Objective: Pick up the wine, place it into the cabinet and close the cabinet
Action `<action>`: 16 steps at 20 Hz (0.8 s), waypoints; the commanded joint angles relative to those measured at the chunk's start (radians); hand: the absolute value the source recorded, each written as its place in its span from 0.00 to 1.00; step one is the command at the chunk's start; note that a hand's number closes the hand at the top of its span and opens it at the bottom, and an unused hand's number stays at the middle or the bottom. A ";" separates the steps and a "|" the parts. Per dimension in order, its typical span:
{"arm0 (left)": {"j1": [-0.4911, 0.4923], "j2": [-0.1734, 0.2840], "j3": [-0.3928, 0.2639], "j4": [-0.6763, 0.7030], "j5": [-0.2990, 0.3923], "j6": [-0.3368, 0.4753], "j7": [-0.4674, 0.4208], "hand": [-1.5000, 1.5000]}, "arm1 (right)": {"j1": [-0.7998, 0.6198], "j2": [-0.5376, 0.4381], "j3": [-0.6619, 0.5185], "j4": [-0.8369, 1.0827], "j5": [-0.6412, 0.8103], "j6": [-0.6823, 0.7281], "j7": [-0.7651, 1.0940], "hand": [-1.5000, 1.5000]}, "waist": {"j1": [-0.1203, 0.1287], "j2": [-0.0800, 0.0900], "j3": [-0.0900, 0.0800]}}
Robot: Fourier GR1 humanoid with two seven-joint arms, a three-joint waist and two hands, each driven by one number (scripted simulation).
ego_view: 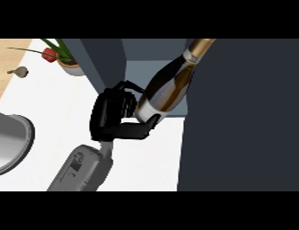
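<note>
The wine bottle [168, 85] was held by a single hand [115, 117], with the fingers and thumb curled round its lower body near the base. Which arm this was could not be read from its position alone; only one grey forearm [82, 168] was seen, entering from below and left of the bottle. The other hand was not seen.

The bottle lay to the upper right of the hand. Its long axis was tilted — base beside the hand, gold-foiled neck [197, 48] pointing up and to the right. The neck was seen against the edge of the dark cabinet door [251, 117], which filled the area right of the bottle.

Behind the bottle, a grey-blue cabinet interior [135, 67] was visible between a dark upright panel on its left and the door on its right. The bottle appeared to be at the opening; whether it rested on the shelf could not be told.

It was judged that insertion was under way — release and door closing remained.

Below the bottle, the white counter [148, 161] was seen. Well left of the bottle stood a potted plant [62, 56], and further left and lower a round grey metal vessel [2, 143].
</note>
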 commanded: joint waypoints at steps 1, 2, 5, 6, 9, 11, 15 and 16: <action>-0.087 0.000 -0.065 0.095 -0.012 0.072 -0.011 1.00 | -0.015 0.010 0.017 0.018 0.041 -0.008 -0.021 0.00 | 0.000 0.000 0.000; -0.047 0.000 -0.054 0.067 -0.015 0.070 -0.019 1.00 | -0.008 0.010 0.015 -0.024 0.030 -0.027 0.026 0.00 | 0.003 -0.001 0.000; -0.118 0.000 -0.016 0.240 0.072 0.012 -0.101 1.00 | -0.087 -0.005 -0.018 0.078 0.009 -0.024 0.009 0.00 | 0.002 0.002 0.000; -0.194 0.000 -0.093 0.278 0.113 0.136 -0.094 1.00 | -0.064 0.021 0.038 0.006 0.057 -0.049 0.033 0.00 | -0.005 0.001 0.000; -0.158 0.000 -0.090 0.240 0.141 0.146 -0.079 1.00 | 0.013 0.013 0.010 0.001 0.010 -0.004 -0.015 0.00 | -0.001 0.000 0.000; -0.083 0.000 -0.076 0.301 0.135 0.070 -0.189 1.00 | 0.002 -0.026 -0.029 -0.011 -0.038 0.022 0.012 0.00 | -0.001 0.000 0.000; -0.111 0.000 -0.173 0.368 0.206 0.162 -0.263 1.00 | 0.042 -0.041 -0.071 -0.033 -0.098 0.045 0.010 0.00 | -0.009 0.001 0.000; -0.180 0.000 -0.158 0.392 0.224 0.186 -0.235 1.00 | 0.037 0.018 0.020 0.006 0.022 0.012 -0.036 0.00 | -0.004 0.001 0.000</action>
